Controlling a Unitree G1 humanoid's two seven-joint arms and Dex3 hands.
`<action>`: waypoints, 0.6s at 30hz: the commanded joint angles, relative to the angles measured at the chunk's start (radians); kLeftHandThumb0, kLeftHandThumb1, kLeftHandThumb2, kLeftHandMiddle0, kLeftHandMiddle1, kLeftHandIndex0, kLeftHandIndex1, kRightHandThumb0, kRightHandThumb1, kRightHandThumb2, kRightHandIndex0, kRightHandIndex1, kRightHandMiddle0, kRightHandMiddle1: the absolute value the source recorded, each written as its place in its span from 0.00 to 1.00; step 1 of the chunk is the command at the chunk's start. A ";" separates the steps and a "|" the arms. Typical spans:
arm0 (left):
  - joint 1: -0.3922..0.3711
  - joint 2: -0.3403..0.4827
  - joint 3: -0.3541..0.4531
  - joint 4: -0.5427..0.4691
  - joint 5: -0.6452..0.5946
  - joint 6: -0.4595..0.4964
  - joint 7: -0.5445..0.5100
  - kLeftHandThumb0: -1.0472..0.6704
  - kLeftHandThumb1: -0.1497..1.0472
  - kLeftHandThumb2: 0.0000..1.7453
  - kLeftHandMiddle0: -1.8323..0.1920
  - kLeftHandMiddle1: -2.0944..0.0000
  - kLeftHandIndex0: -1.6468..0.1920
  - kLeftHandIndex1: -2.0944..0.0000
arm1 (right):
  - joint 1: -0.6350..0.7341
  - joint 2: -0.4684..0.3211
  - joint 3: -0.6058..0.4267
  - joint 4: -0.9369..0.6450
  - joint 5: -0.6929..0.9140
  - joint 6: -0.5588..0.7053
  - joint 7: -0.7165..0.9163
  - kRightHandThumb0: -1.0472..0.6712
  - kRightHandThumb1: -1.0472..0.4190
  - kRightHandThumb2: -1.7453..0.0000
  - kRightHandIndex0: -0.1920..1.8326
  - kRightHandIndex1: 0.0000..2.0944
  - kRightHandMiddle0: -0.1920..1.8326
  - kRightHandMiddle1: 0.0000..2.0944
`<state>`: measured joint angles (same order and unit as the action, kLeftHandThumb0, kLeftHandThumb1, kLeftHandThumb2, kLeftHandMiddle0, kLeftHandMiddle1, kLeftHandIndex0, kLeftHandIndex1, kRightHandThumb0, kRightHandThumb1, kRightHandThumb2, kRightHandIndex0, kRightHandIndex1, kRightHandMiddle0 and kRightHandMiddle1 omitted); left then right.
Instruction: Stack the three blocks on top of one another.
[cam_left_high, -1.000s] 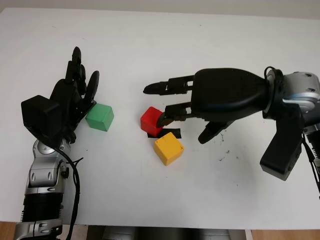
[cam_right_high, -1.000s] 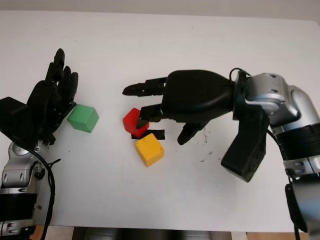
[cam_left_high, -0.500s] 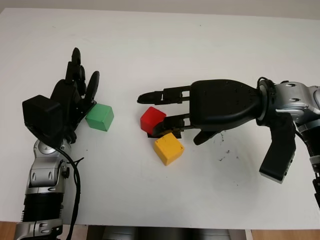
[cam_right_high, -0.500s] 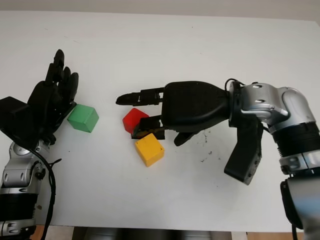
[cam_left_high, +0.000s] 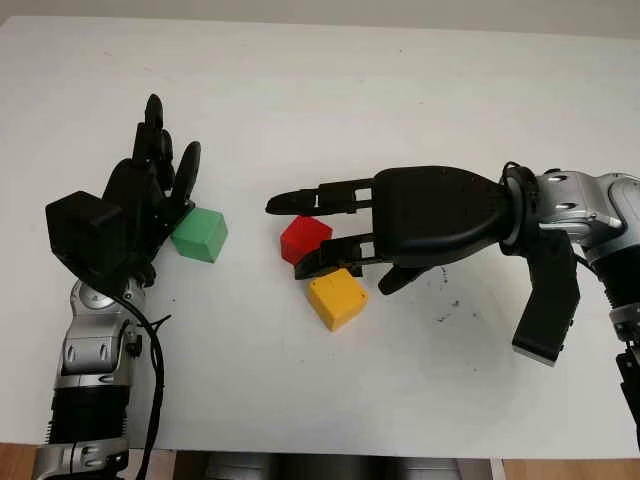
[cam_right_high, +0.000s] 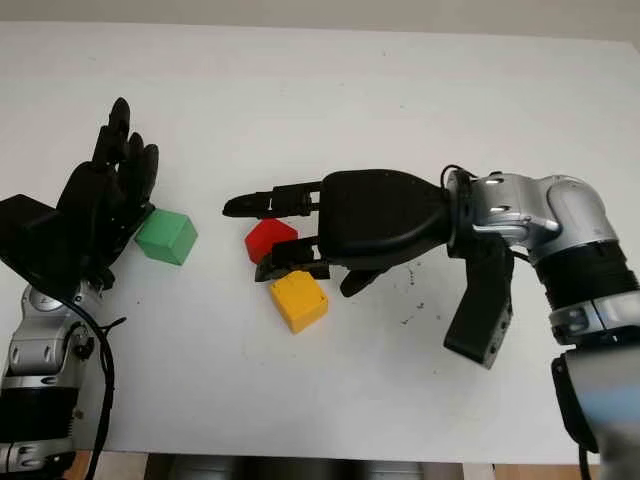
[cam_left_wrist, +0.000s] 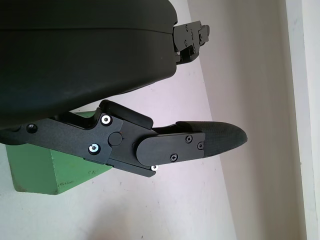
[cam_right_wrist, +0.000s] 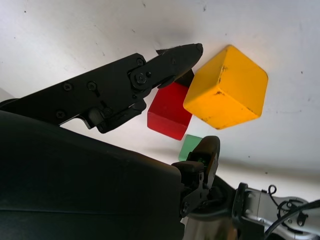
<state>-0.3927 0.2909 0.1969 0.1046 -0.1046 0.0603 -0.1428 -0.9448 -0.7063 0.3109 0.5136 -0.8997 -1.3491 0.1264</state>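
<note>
On the white table (cam_left_high: 420, 90), a red block (cam_left_high: 305, 238) sits tilted with a yellow block (cam_left_high: 337, 298) just in front of it and to the right. A green block (cam_left_high: 200, 234) lies farther left. My right hand (cam_left_high: 286, 237) reaches in from the right and is open, one long finger (cam_left_high: 310, 200) behind the red block and another between red and yellow. In the right wrist view the thumb tip (cam_right_wrist: 182, 54) is at the edge of the red block (cam_right_wrist: 169, 110), beside the yellow block (cam_right_wrist: 227, 87). My left hand (cam_left_high: 160, 165) stands open against the green block's left side.
Small dark scuff marks (cam_left_high: 445, 305) dot the table right of the yellow block. The table's front edge (cam_left_high: 320, 452) runs along the bottom of the eye views.
My right hand has slid left and lowered, so its fingers now straddle the red block. The left hand and the green and yellow blocks have not moved.
</note>
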 joint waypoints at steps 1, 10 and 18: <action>0.015 -0.006 0.001 -0.014 -0.002 -0.016 0.002 0.19 1.00 0.28 1.00 0.99 0.99 0.98 | -0.022 0.000 0.013 -0.005 -0.017 -0.009 -0.021 0.32 0.13 0.97 0.10 0.02 0.18 0.25; 0.018 -0.014 0.003 -0.022 -0.009 -0.015 0.005 0.20 1.00 0.28 1.00 1.00 0.99 0.98 | -0.032 0.013 0.050 -0.003 -0.079 0.001 -0.101 0.30 0.12 0.97 0.10 0.02 0.22 0.27; 0.020 -0.019 -0.002 -0.030 0.002 -0.007 0.008 0.20 1.00 0.29 1.00 1.00 0.99 0.98 | -0.037 0.021 0.080 0.009 -0.156 0.007 -0.218 0.29 0.12 0.97 0.10 0.02 0.22 0.26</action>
<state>-0.3862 0.2705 0.1965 0.0969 -0.1027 0.0566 -0.1372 -0.9705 -0.6907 0.3848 0.5174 -1.0494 -1.3423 -0.0707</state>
